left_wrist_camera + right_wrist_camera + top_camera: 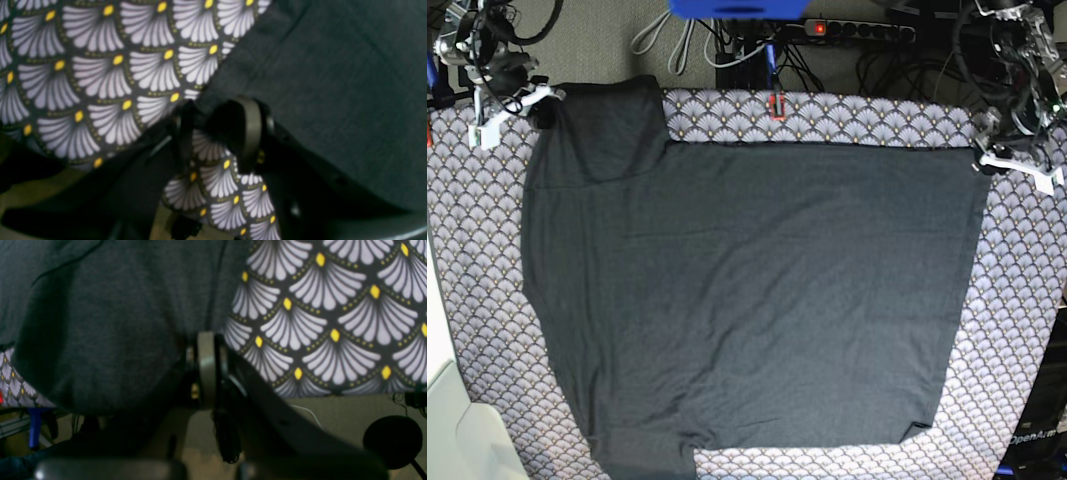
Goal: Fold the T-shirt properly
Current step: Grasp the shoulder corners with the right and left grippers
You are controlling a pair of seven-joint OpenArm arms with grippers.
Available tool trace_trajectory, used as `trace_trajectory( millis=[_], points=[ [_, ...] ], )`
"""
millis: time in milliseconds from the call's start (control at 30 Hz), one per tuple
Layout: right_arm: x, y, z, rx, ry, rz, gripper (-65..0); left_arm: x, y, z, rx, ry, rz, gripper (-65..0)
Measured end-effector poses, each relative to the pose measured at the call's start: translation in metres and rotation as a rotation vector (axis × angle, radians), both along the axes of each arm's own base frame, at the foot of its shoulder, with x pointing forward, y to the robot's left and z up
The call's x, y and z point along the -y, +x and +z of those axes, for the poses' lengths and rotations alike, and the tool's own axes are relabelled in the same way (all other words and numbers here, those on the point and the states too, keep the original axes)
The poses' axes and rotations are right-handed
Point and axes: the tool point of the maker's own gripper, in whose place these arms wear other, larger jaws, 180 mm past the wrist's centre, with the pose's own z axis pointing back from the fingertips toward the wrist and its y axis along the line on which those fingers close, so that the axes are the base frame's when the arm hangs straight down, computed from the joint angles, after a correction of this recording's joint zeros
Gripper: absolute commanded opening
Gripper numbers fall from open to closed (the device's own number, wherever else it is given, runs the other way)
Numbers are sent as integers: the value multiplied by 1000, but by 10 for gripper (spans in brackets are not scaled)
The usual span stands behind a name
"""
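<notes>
Two grippers sit at the far corners of the T-shirt [747, 300], which lies spread flat on the patterned tablecloth [1017, 330] and covers most of it. In the base view the right gripper [545, 100] is at 10 o'clock, its jaws pressed together on the shirt's corner. The left gripper [983, 162] is at 2 o'clock; its jaws stand partly apart at the shirt's edge, and a grip cannot be confirmed. A power strip [857, 30] lies beyond the table at 12 o'clock.

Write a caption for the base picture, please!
Dark T-shirt spread over a scallop-patterned tablecloth, with the left tool and right tool at its far corners.
</notes>
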Motion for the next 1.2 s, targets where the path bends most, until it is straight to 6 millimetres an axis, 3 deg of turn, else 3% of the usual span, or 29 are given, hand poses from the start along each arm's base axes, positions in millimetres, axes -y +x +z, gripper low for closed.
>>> trace_trajectory(
  millis=[200,500,667,867,933,1033,1200],
  points=[
    [0,0,0,0,0,0,-650,-11,5,0,-38,94,-14,-442],
    [0,0,0,1,0,0,-650,-6,4,-4,-37,97,-11,-442],
    [0,0,0,0,0,0,-650,1,7,-5,-19,85,-5,-443],
    [0,0,0,0,1,0,-650,17,14,-7,14,65,-125,-448],
    [0,0,0,0,1,1,-650,16,16,-11,24,51,-126,-478],
    [0,0,0,0,0,1,-650,12,17,-15,36,45,-110,-648],
    [0,0,0,0,0,1,-650,11,17,-15,39,37,-106,-648]
  ],
)
